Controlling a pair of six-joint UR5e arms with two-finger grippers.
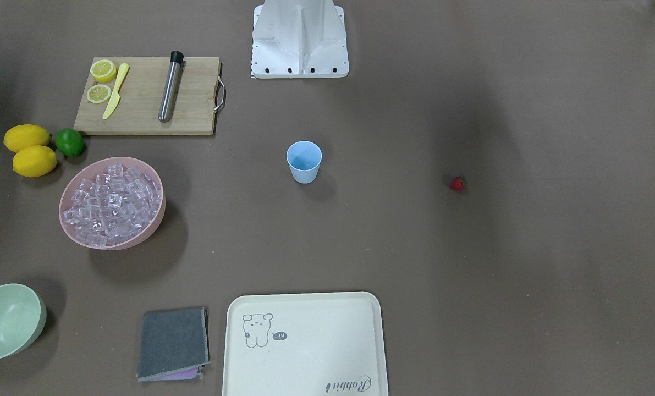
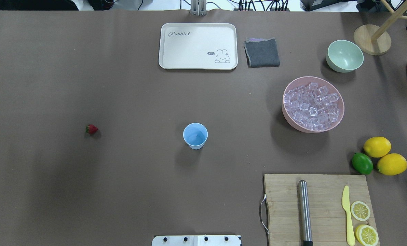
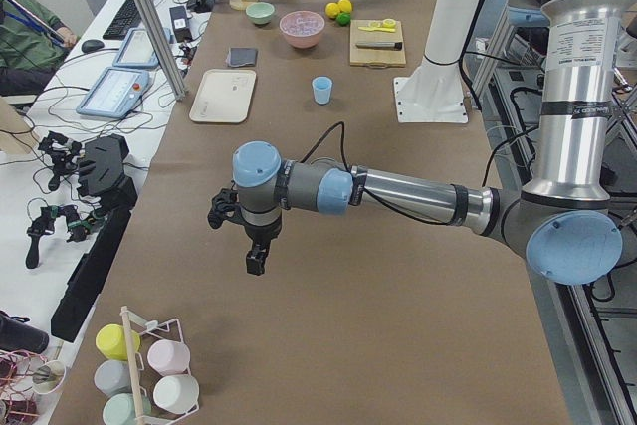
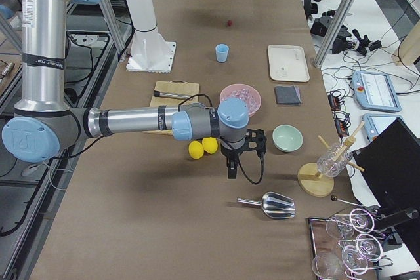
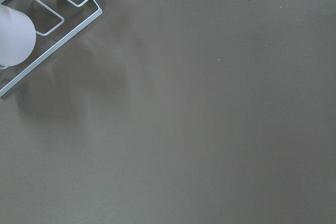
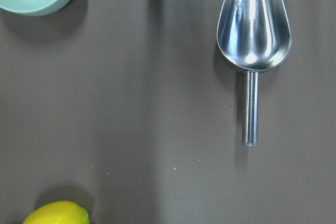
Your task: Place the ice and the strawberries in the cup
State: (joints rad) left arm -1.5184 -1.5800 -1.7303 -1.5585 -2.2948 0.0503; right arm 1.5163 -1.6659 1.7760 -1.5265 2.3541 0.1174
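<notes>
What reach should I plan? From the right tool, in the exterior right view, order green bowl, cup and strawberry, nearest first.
1. green bowl, beside the right tool.
2. cup, mid-table.
3. strawberry, far end.

Table point(image 2: 121, 85) is holding: one light-blue cup point(image 2: 195, 135), one strawberry point(image 2: 91, 128), one pink bowl point(image 2: 287, 118), one green bowl point(image 2: 345, 56), two lemons point(image 2: 377, 146), two lemon slices point(image 2: 360, 210), one lime point(image 2: 362, 163), one knife point(image 2: 348, 215), one scoop point(image 6: 254, 30); ice cubes point(image 2: 312, 106) uncountably many.

Even overhead light; soft shadow beside pink bowl point(image 1: 150, 230); glare on scoop point(image 6: 253, 30)
</notes>
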